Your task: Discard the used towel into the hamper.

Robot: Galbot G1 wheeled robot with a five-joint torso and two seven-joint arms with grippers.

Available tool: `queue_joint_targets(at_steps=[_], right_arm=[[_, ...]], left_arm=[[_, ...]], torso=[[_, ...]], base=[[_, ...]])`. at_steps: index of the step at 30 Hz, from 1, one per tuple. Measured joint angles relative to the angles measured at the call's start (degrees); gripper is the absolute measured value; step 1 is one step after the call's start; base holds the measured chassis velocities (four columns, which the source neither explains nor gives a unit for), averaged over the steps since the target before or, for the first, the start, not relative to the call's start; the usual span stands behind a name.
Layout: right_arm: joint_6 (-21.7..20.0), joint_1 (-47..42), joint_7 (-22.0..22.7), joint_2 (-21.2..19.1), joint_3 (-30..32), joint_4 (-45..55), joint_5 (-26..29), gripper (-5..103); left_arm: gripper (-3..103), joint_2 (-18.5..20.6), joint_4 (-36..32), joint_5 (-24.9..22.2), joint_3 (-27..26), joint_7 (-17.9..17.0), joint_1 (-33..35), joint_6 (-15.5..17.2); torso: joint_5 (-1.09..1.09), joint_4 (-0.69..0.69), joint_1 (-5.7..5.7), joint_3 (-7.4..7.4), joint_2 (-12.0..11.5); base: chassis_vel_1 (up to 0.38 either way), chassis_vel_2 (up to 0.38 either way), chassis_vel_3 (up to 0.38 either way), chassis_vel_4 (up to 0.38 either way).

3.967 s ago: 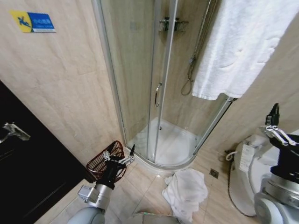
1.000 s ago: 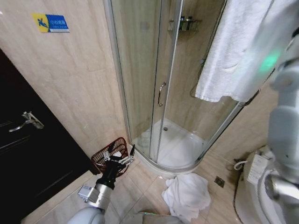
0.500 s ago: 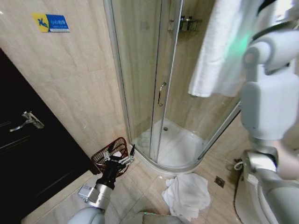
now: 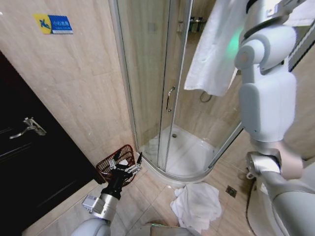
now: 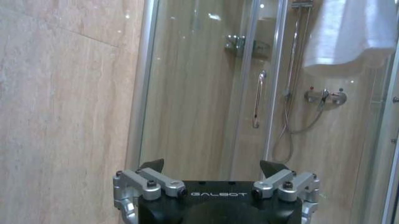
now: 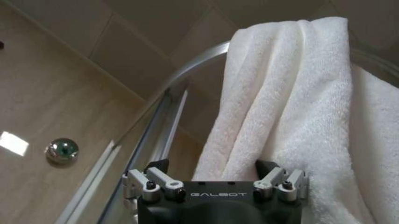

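Two arms, one working: your right arm is raised high beside the shower enclosure, and the right tool (image 6: 214,169) sits up against the white terry towel (image 6: 293,107) draped over the curved chrome top rail (image 6: 187,70) of the enclosure. Its fingers are spread, one either side of a hanging fold, not pinched on the cloth. Left tool (image 4: 126,165) is parked low, fingers apart and empty, just in front of the small round red-brown wire hamper (image 4: 114,167).

Step, as I judge it: reaching for the hung towel, grasp not yet made. Next you'd need to close on a thick fold, lift it clear of the rail so it doesn't snag, then carry it down and across to the hamper. The hamper stands on the floor by the beige tiled wall, between the dark door (image 4: 29,162) and the glass shower door (image 4: 147,83), well apart from the right tool.

Second white towel (image 4: 198,206), crumpled, lies on the tan tile floor (image 4: 147,196) near the shower tray lip. Can't tell which one counts as "used". Blue and yellow caution sign (image 4: 53,23) high on the wall; chrome door handle (image 4: 31,126) on the dark door.
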Motion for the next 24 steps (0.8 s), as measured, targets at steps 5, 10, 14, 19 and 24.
queue_joint_targets(at_steps=[5,10,14,19,24], right_arm=[[-0.24,-0.29,-0.15,-1.53,2.09,-0.86,-3.08,90],[-0.35,-2.10,-0.93,-4.18,4.95,-0.20,-5.22,90],[-0.40,-3.42,-1.68,-6.93,7.05,0.37,-5.87,86],[-0.63,-3.00,-4.14,-11.03,9.76,-1.02,-5.97,69],[-0.80,-2.82,-5.28,-12.36,11.15,-1.88,-3.92,48]], left_arm=[[100,0.00,0.00,0.00,0.00,0.00,0.00,0.00],[100,0.00,0.00,0.00,0.00,0.00,0.00,0.00],[100,0.00,0.00,0.00,0.00,0.00,0.00,0.00],[100,0.00,0.00,0.00,0.00,0.00,0.00,0.00],[100,0.00,0.00,0.00,0.00,0.00,0.00,0.00]], torso=[[0.01,0.00,0.00,0.00,0.00],[0.04,0.00,0.00,0.00,0.00],[0.04,-0.02,0.00,0.00,0.00],[0.01,-0.01,0.00,0.00,0.00],[0.02,0.00,0.00,0.00,0.00]], base=[[0.000,0.000,0.000,0.000],[0.000,0.000,0.000,0.000],[0.000,0.000,0.000,0.000],[0.000,0.000,0.000,0.000],[0.000,0.000,0.000,0.000]])
